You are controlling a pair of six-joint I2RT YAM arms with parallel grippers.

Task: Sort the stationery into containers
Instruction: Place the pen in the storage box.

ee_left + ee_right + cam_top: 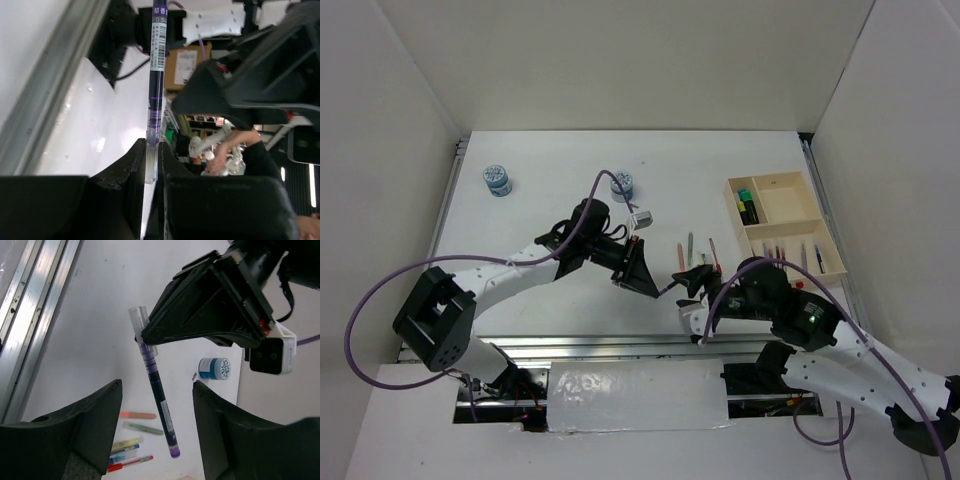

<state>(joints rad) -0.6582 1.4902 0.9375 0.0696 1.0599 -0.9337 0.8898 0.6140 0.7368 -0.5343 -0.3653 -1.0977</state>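
Purple pen (pixel 159 400) is off the table (pixel 560 200), up in the air near the middle of the scene, a little toward the near edge. The left gripper (pixel 151 150) is clamped on it at the end with the clear cap, both fingers pressed flat against the barrel. From that grip the dark barrel with its barcode label slants out toward the right arm.

The right gripper (pixel 156 385) stands with its jaws wide apart, one finger on each side of the pen's free purple end. Neither finger touches the pen.

The wooden tray (pixel 785 200) lies at the right side of the table, well apart from both grippers. Green and yellow highlighters (pixel 748 205) sit in its narrow far-left compartment. The large far compartment next to them shows bare wood. A few thin pens (pixel 780 250) lie in the near compartments.

Several loose pens (pixel 712 250) lie on the table just beyond the right gripper, between it and the tray. The right wrist view shows them as red, green, yellow and blue.

One round blue-white pot (pixel 622 185) stands just beyond the left gripper. A second pot (pixel 499 180) stands at the far left of the table, well apart from everything else.
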